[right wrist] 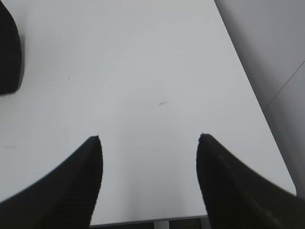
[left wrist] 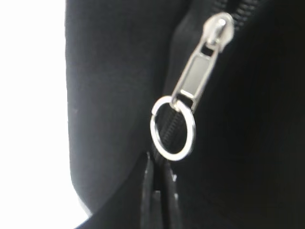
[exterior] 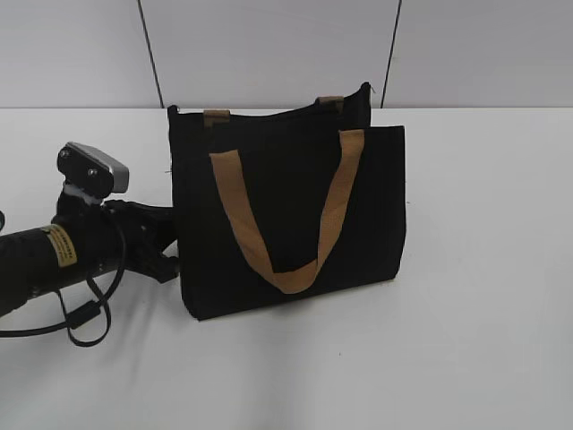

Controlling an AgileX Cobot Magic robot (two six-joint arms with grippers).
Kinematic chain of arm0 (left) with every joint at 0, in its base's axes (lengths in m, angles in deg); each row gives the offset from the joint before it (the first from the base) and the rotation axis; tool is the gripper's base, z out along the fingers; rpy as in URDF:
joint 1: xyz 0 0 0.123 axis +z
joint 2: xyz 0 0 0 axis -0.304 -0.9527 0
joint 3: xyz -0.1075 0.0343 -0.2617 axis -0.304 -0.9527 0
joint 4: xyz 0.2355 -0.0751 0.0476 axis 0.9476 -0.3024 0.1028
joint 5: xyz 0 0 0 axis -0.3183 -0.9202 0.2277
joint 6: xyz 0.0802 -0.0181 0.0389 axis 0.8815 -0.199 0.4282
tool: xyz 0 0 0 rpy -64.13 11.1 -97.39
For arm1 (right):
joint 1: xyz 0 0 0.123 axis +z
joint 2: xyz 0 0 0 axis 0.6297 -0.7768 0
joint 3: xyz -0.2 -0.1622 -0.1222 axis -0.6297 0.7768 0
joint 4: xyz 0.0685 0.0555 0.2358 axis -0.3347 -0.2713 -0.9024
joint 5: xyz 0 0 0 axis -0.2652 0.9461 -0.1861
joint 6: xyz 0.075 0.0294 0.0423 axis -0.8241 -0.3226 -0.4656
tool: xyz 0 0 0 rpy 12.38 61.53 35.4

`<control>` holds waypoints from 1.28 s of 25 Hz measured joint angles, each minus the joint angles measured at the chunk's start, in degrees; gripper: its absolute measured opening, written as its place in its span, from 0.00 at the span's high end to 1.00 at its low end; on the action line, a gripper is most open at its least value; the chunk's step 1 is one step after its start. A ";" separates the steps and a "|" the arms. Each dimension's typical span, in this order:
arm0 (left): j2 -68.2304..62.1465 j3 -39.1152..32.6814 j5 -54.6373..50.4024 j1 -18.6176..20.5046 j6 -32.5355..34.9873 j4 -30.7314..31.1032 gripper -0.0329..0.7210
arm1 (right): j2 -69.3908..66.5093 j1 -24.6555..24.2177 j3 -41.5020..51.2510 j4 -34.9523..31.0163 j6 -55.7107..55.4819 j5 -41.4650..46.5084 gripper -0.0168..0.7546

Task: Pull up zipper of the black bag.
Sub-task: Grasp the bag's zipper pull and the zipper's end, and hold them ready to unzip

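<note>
The black bag (exterior: 286, 179) stands upright on the white table with a tan strap handle (exterior: 288, 276) hanging down its front. My left gripper (exterior: 168, 255) is at the bag's left side, its tips partly hidden against the fabric. In the left wrist view the zipper's silvery pull (left wrist: 198, 71) and its metal ring (left wrist: 172, 128) hang along the dark zipper line. My left fingers (left wrist: 159, 169) are pressed almost together on the ring and hold it. My right gripper (right wrist: 148, 140) is open and empty over bare table, out of the exterior view.
The left arm's cable (exterior: 85, 318) loops on the table (exterior: 466, 340) in front of the arm. A black corner, probably of the bag (right wrist: 7, 52), shows at the left of the right wrist view. The table's near edge (right wrist: 190, 220) and right edge show there too.
</note>
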 joint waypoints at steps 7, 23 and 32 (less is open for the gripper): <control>10.35 0.00 -8.80 0.00 0.00 -3.45 0.95 | 0.00 0.00 0.00 0.00 0.00 0.00 0.35; 28.40 0.00 -12.02 0.00 -0.13 -4.95 0.96 | 0.00 0.00 0.00 0.00 0.00 0.00 0.35; 29.03 0.00 -12.21 0.00 -6.85 -4.95 0.96 | -7.87 0.00 -1.02 -11.20 14.58 -2.34 0.35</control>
